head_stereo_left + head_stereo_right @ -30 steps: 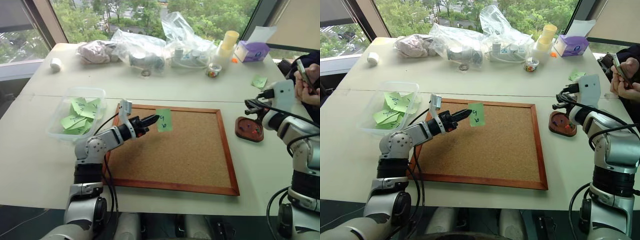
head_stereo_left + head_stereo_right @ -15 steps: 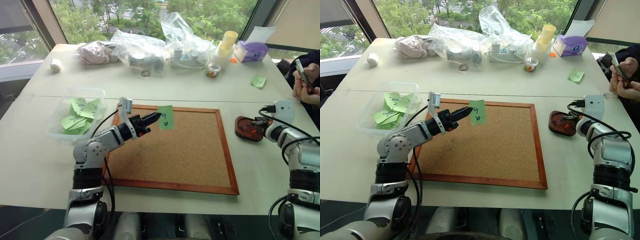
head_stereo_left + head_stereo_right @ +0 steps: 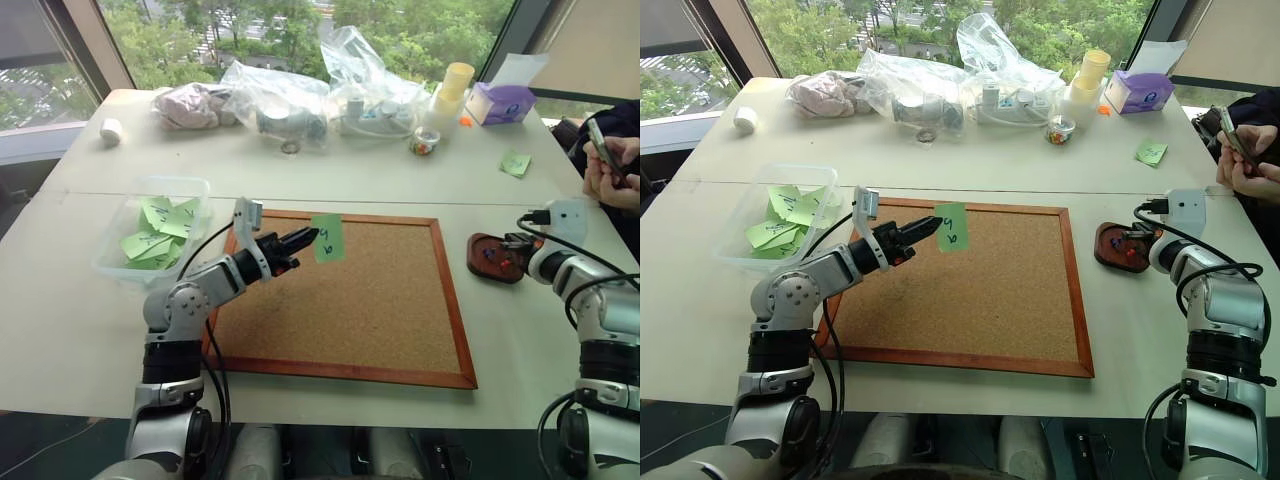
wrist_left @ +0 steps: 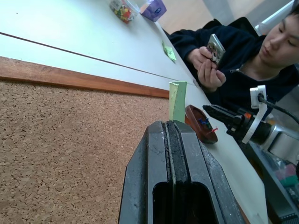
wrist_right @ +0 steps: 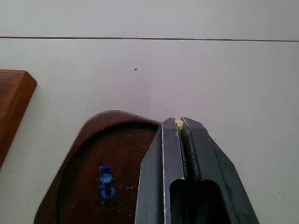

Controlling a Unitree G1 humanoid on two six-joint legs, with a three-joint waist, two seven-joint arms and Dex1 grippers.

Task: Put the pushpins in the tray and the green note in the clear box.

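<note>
Two grippers are both clamped: the left gripper (image 3: pixel 312 236) pinches the green note (image 3: pixel 327 238) above the cork board (image 3: pixel 380 300), near the clear box (image 3: pixel 120 232); the right gripper (image 5: pixel 180 122) pinches a yellow pushpin (image 5: pixel 179 124) over the tray (image 5: pixel 100 163), where a blue pushpin (image 5: pixel 106 183) lies.

The right gripper's fingers (image 5: pixel 180 154) hide most of a yellow pushpin (image 5: pixel 179 124) and part of the tray (image 5: pixel 119 154).

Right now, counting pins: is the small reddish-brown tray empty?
Not empty: a blue pushpin lies in the small reddish-brown tray.
</note>
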